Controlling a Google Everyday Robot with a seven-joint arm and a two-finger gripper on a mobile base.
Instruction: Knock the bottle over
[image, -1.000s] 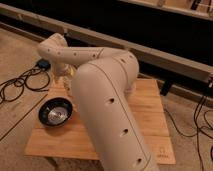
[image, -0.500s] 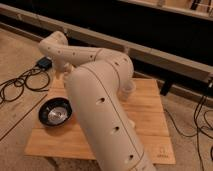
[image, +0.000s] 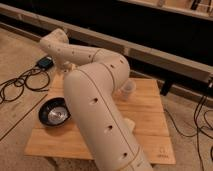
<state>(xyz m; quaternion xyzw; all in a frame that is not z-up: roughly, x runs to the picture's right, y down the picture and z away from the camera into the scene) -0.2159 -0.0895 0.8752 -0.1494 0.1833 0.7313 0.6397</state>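
Approach step: gripper (image: 67, 67) mostly hidden behind arm, finger state untellable; bottle (image: 128, 90) upright, apparently well right of fingers, needs sideways sweep.

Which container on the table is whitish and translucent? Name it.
The bottle, standing upright beside the arm; the bowl near the table's other edge is black. The gripper is hidden behind the arm.
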